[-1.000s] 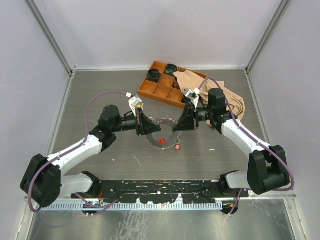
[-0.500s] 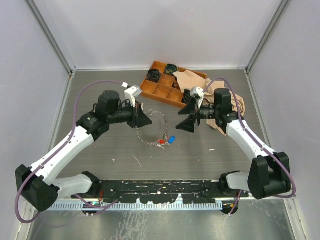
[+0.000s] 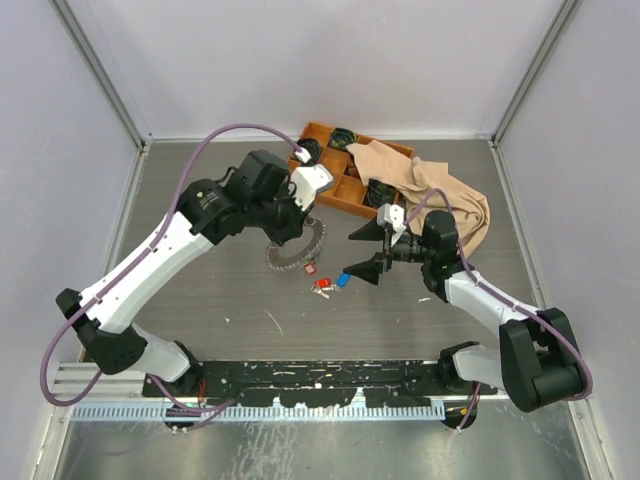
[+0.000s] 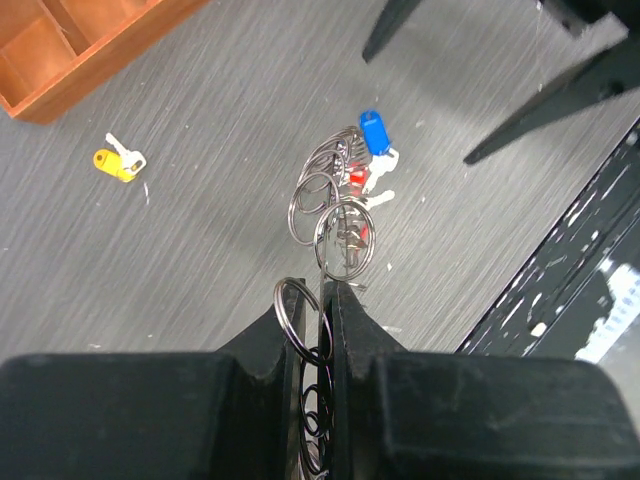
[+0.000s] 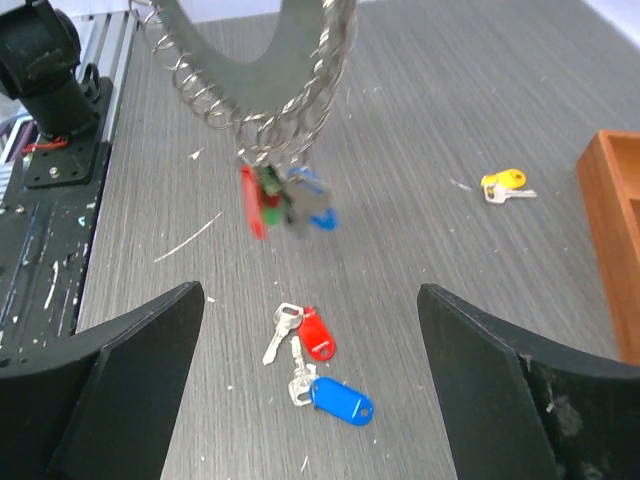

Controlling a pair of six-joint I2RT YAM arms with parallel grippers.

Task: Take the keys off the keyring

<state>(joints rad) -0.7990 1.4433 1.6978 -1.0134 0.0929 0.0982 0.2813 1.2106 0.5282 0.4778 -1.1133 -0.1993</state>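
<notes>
Currently the left gripper [image 3: 297, 224] is clamped tight on the keyring [image 3: 290, 250], holding it up off the table [image 3: 250, 310] just in front of the orange tray [image 3: 325, 180]. The ring hangs as a wire coil, and a few keys [image 5: 285, 205] with red, green and blue caps dangle at its bottom, blurred. The right gripper [image 3: 353, 255] has its jaws wide apart and grips nothing, near the ring. Loose on the table in front of the tray are a red-capped key [image 5: 318, 335], a blue-tagged key [image 5: 340, 400] and a yellow-capped key [image 5: 503, 182], which is nearest the tray.

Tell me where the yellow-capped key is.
Left wrist view, left side: the yellow-capped key lies alone on the table beside the orange tray corner.
</notes>
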